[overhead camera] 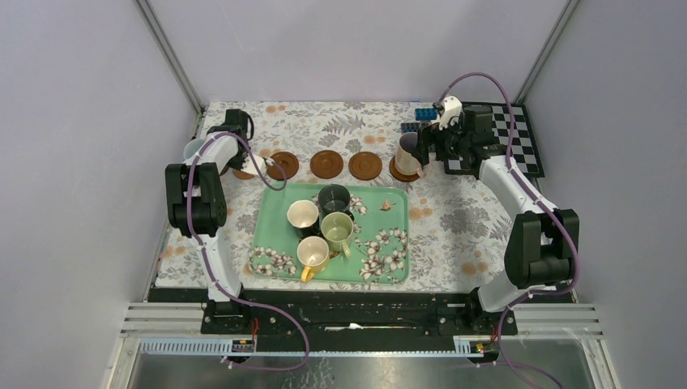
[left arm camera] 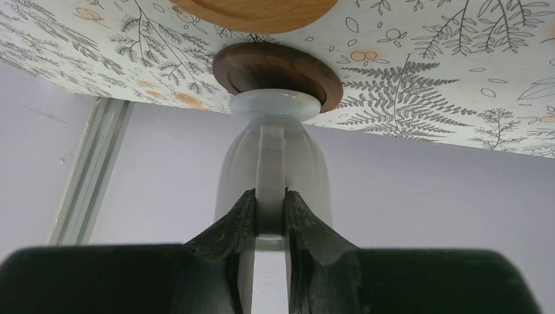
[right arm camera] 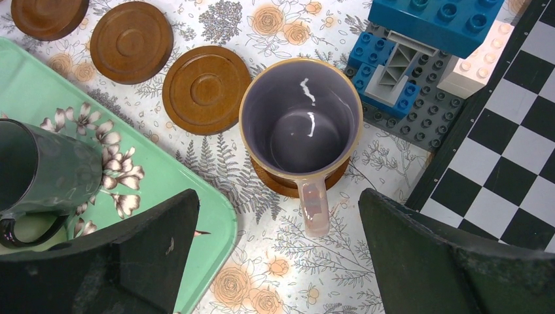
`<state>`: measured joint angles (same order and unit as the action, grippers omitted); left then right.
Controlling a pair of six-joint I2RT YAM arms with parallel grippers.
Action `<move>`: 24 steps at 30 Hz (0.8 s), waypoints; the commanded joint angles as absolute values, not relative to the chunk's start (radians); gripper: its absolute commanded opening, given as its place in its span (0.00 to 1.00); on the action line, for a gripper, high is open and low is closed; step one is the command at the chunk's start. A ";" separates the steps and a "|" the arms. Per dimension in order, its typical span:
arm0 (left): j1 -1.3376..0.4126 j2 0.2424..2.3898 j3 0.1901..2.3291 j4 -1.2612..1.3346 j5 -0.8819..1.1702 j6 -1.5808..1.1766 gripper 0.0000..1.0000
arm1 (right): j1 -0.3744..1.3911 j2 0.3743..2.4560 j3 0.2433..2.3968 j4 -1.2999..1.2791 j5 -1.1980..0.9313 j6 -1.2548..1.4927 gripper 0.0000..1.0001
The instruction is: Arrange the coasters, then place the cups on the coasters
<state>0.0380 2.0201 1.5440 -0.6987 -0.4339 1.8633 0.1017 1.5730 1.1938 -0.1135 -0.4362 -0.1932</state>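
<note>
My left gripper (left arm camera: 269,216) squeezes the handle of the pale blue cup (left arm camera: 271,157), which sits on a dark coaster (left arm camera: 278,72). My right gripper (right arm camera: 278,196) is wide apart, near the pink cup (right arm camera: 301,124) on a brown coaster (right arm camera: 268,180).

No writing, label, brand, number or sign can be read in any view. The green floral tray (overhead camera: 364,212), the leaf-printed cloth surface (overhead camera: 454,219) and the black-and-white chequered board (right arm camera: 497,163) show only patterns.
</note>
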 commanded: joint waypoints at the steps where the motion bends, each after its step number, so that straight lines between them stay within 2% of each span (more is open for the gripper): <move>1: 0.040 1.998 1.564 -0.667 -0.450 1.912 0.01 | 0.098 1.580 1.216 -0.074 -0.448 -0.183 1.00; 24: 0.032 1.954 1.496 -0.700 -0.396 2.017 0.06 | 0.098 1.622 1.256 -0.086 -0.449 -0.164 1.00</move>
<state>0.0322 2.0113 1.5093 -0.7002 -0.4191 1.9873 0.1017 1.6184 1.2133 -0.1143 -0.4362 -0.1776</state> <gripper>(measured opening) 0.187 0.993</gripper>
